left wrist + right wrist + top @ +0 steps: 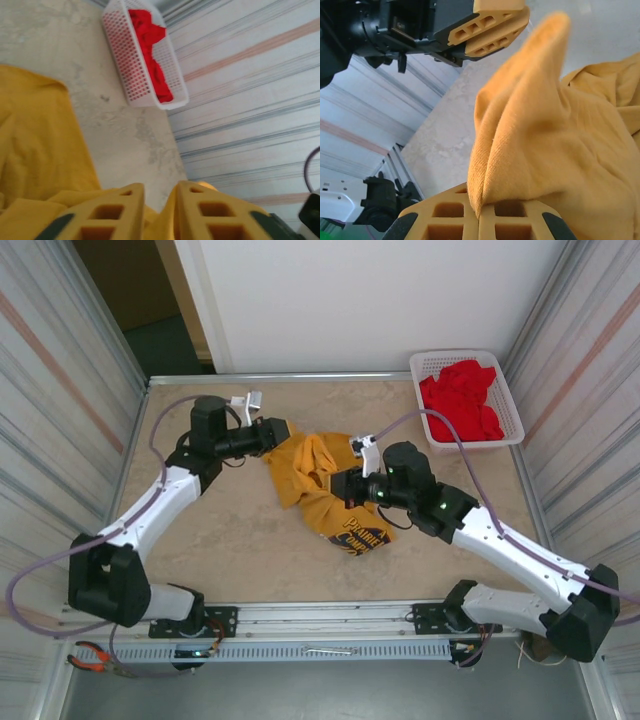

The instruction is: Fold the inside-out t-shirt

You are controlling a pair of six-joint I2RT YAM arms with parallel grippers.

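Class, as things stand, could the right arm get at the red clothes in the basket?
Probably not. The right gripper is shut on the yellow t-shirt, so it would drag that along. The table between it and the basket of red clothes looks free.

Corrugated walls (60,360), beige tabletop (240,540)
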